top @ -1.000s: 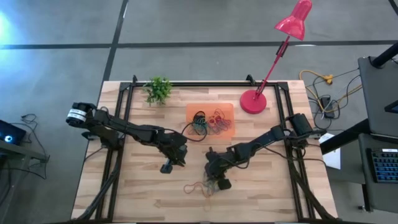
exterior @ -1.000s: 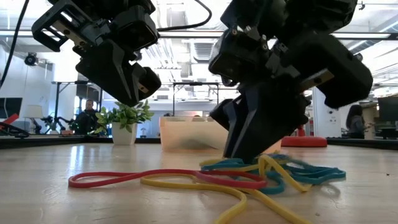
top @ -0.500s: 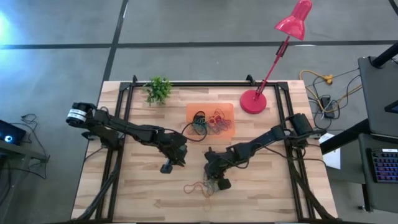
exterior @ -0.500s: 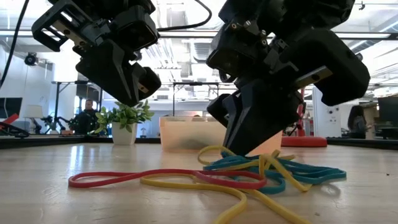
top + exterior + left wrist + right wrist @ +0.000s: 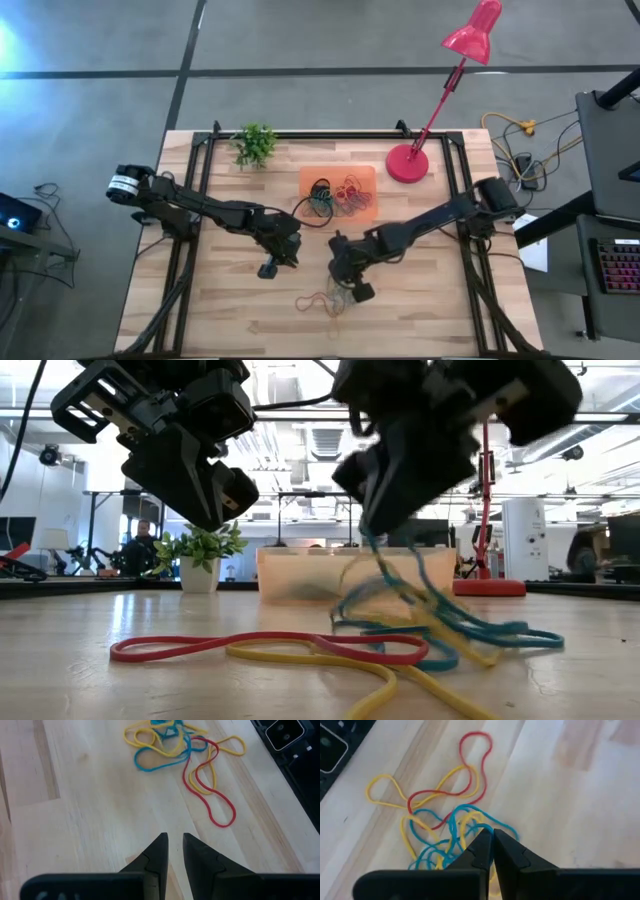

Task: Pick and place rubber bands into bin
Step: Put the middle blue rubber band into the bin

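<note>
A tangle of blue, yellow and red rubber bands point(image 5: 325, 300) lies on the wooden table near its front edge. My right gripper point(image 5: 350, 292) is above the tangle, shut on some of the blue and yellow bands point(image 5: 385, 575). My left gripper point(image 5: 268, 268) hovers left of it, slightly open and holding nothing point(image 5: 172, 837). Farther back stands the orange bin point(image 5: 305, 175) with several bands point(image 5: 342, 197) inside. In the left wrist view the tangle point(image 5: 170, 745) and a red band point(image 5: 212, 795) lie ahead of the fingers. My right gripper pinches blue and yellow strands point(image 5: 468, 827) of the tangle between its two shut fingers point(image 5: 480, 845). It comes from above, slanting down. The strands hang below the fingers point(image 5: 400, 480), partly drawn up, and their lower ends point(image 5: 460, 640) rest on the table.
A red lamp's round base point(image 5: 407, 163) stands right of the bin and a small green plant point(image 5: 255, 143) at the far left. Black frame rails point(image 5: 200, 180) run along the table's sides. A dark cable of my left arm hangs over the bin's near left corner.
My right gripper has risen from the table and drawn blue and yellow bands up with it. Their lower ends, the red band and a yellow band have stayed on the table.
</note>
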You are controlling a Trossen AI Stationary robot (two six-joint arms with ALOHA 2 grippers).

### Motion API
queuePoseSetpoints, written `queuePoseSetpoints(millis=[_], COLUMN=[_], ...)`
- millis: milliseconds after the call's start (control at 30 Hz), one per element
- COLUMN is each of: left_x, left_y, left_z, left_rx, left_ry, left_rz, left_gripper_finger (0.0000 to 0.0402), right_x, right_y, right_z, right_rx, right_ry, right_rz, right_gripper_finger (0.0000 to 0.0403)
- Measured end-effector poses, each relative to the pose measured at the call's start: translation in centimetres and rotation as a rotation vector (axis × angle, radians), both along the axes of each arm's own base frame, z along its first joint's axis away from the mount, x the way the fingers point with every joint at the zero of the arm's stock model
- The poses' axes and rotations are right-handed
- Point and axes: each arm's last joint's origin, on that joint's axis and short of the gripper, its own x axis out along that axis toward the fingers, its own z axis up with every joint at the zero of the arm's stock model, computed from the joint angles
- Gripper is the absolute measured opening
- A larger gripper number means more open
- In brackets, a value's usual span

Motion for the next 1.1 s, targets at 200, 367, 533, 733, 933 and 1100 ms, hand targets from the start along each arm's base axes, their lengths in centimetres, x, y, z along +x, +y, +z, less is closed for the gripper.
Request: queuePoseSetpoints(millis=[200,367,533,733,933,1100], left_x=[0.0,0.0,0.0,-0.1,0.0,0.1], left_y=[0.0,0.0,0.0,0.1,0.1,0.1], left_z=[0.0,0.0,0.0,-0.2,-0.2,-0.2], left_rx=[0.0,0.0,0.002,0.025,0.027,0.026], left_ry=[0.001,-0.002,-0.005,-0.002,-0.006,-0.012], left_rz=[0.0,0.0,0.003,0.026,0.027,0.028], left_gripper_finger=[0.0042,0.0042,0.0042,0.0042,0.0042,0.0042], right_x=[-0.3,-0.9,-1.7,-3.4,-5.7,-6.7], right_y=[-0.3,-0.7,-0.6,-1.3,-1.1,-1.1], right_z=[3.4,6.4,10.1,13.8,17.4,18.4], right_rx=[-0.07,-0.131,-0.159,-0.221,-0.246,-0.291], right_ry=[-0.056,-0.105,-0.218,-0.292,-0.424,-0.455], right_rz=[-0.007,-0.027,-0.003,-0.05,-0.045,-0.125], right_gripper_finger=[0.0008,0.0008,0.0009,0.0009,0.0009,0.0008])
